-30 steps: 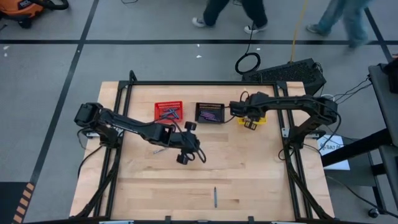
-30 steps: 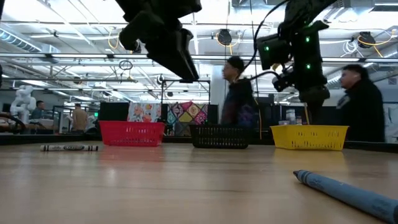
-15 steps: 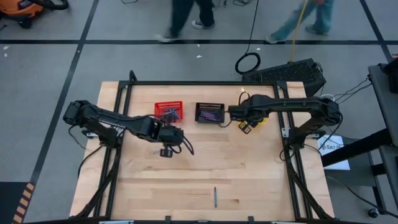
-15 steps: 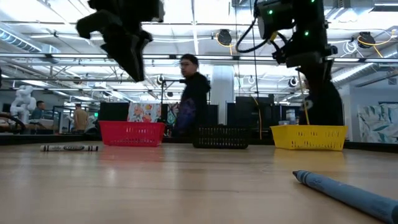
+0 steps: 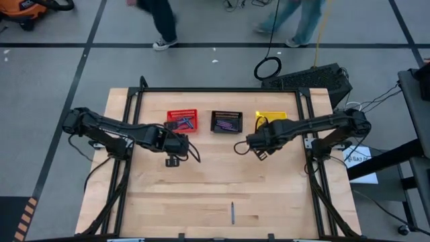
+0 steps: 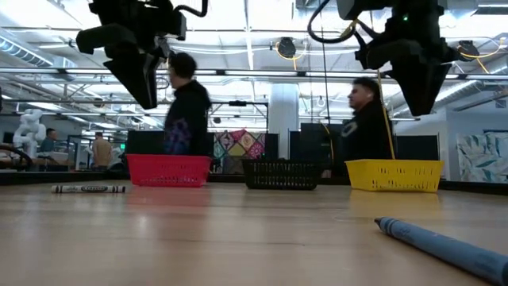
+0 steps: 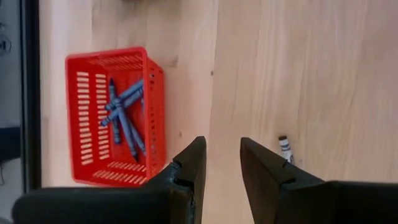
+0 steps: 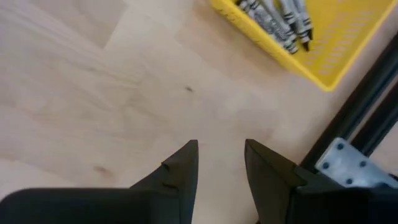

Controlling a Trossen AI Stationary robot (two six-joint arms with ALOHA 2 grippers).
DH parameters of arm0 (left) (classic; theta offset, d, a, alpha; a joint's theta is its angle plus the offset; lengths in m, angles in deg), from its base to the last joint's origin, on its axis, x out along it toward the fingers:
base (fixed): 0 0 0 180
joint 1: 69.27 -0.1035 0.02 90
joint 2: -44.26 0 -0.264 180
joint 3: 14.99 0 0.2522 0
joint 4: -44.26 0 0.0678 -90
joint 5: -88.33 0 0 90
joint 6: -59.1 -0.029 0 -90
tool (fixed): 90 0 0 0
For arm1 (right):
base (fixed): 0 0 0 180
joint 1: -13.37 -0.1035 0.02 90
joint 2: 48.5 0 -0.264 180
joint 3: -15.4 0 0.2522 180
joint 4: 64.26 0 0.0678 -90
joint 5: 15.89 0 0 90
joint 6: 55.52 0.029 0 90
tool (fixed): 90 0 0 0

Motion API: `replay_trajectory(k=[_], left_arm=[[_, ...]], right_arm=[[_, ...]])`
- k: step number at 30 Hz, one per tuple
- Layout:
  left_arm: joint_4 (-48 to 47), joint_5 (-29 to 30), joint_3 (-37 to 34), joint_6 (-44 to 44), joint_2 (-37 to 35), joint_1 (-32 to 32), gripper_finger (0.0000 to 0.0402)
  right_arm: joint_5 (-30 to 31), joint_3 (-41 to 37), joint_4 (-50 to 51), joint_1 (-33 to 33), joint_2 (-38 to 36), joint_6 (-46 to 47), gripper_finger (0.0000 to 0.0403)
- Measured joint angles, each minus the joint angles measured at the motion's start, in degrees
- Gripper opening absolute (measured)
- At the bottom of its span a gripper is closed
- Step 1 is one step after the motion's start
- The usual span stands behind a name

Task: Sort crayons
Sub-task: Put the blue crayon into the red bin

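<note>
**Crayons part-sorted into three baskets along the table's far edge**

Baskets are sitting in a row near the far edge of the wooden table (image 5: 269,195): a red basket (image 5: 183,121) toward the left, a black basket (image 5: 226,122) in the middle, and a yellow basket (image 5: 270,118) toward the right. Blue crayons (image 7: 124,115) are lying in the red one, purple crayons (image 5: 227,124) in the black one, and grey crayons (image 8: 280,18) in the yellow one. The grey ones are wearing wrappers with dark print, too small to read.

Two crayons are lying loose on the table. A grey crayon (image 6: 88,189), its printed label unreadable, is resting just in front of the red basket. A blue crayon (image 5: 233,212) is lying near the middle of the near edge.

The left gripper (image 5: 172,160) is hanging above the loose grey crayon, fingers parted and holding nothing. The right gripper (image 5: 256,152) is hanging above bare wood in front of the yellow basket, fingers likewise apart and empty.

People are walking beyond the far edge.
</note>
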Motion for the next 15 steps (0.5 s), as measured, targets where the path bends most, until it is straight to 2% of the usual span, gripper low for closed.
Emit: replay_trajectory(k=[4,9,15], left_arm=[[0.0,0.0,-0.6,2.4,-0.1,0.0,0.0093],[-0.1,-0.1,-0.6,5.3,0.0,0.6,0.0093],[-1.2,-0.2,-0.6,6.2,0.0,1.4,0.0093]], right_arm=[[-1.6,0.0,-0.8,-1.4,0.0,2.7,0.0116],[-3.1,0.0,-1.8,-3.4,0.0,11.1,0.0116],[-4.4,-0.1,-9.1,-7.9,0.0,20.0,0.0116]])
